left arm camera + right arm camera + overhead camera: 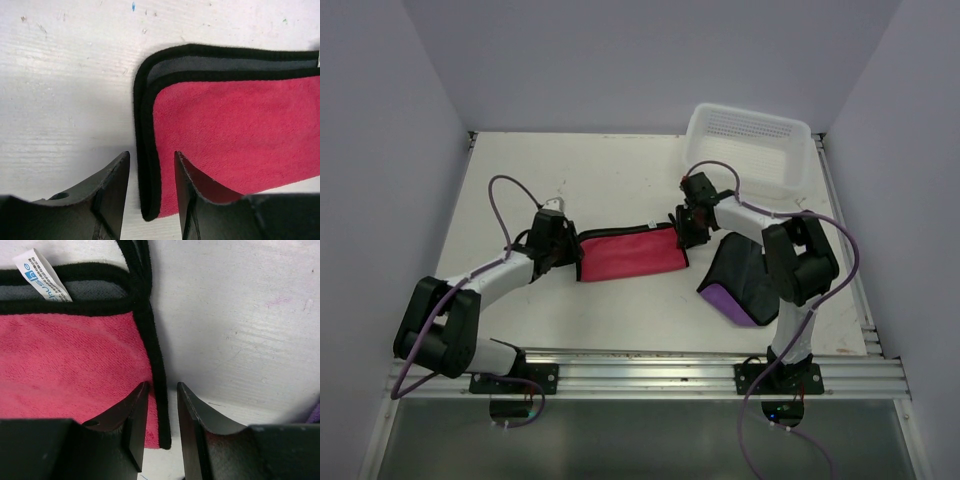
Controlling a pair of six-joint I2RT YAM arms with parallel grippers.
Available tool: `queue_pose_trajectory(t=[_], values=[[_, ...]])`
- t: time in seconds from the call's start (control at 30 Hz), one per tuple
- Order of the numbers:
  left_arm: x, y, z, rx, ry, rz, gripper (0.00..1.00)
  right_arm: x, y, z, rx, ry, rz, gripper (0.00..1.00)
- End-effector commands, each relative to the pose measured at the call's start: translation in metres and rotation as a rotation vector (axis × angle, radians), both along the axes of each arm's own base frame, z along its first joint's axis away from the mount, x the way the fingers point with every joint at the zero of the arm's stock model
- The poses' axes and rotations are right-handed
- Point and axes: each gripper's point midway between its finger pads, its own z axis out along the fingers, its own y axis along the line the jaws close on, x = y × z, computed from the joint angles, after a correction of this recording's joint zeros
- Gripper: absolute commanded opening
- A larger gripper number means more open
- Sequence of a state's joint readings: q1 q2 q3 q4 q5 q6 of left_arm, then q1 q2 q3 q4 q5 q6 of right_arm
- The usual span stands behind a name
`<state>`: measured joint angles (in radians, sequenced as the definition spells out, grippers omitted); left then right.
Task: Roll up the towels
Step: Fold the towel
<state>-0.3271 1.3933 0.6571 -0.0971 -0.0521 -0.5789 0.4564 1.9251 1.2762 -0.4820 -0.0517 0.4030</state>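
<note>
The pink-red towel [630, 253] lies flat on the table as a folded strip edged in black. My left gripper [565, 250] is at its left end, and in the left wrist view the left gripper [151, 165] stands open astride the black border of the towel [235, 135], not pinching it. My right gripper [688, 232] is at the right end. The right wrist view shows the right gripper [162, 390] open, with the black edge of the towel [70, 355] between its fingers. The purple towel [740, 285] with black fabric lies flat under the right arm.
A white perforated basket [750, 145] stands at the back right corner. A white label [42, 275] sticks out of the pink-red towel's far edge. Walls close in the table on the left, the back and the right.
</note>
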Motion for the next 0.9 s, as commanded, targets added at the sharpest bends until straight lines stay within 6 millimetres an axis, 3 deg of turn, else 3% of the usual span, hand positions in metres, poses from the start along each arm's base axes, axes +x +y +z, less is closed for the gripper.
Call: queue_pose_trajectory(t=[0.0,0.2,0.33,0.53,0.7,0.87], values=[[0.006,-0.003,0.004,-0.030,-0.048,-0.028,0.44,-0.012,0.001,-0.014,-0.024,0.025,0.018,0.33],[0.005,-0.004,-0.002,-0.041,-0.051,-0.027,0.40,-0.021,0.005,-0.021,-0.071,0.030,0.044,0.30],[0.001,-0.002,-0.012,-0.034,-0.029,-0.027,0.37,-0.024,-0.005,-0.023,-0.123,0.026,0.040,0.22],[-0.004,-0.007,-0.016,-0.061,-0.017,-0.046,0.35,-0.020,-0.014,-0.014,-0.174,0.004,0.039,0.00],[-0.005,-0.013,-0.013,-0.095,-0.035,-0.064,0.35,-0.009,-0.009,0.011,-0.159,-0.040,0.037,0.00],[-0.007,-0.013,-0.009,-0.098,-0.052,-0.068,0.36,0.004,-0.020,0.042,-0.220,-0.116,0.044,0.00]])
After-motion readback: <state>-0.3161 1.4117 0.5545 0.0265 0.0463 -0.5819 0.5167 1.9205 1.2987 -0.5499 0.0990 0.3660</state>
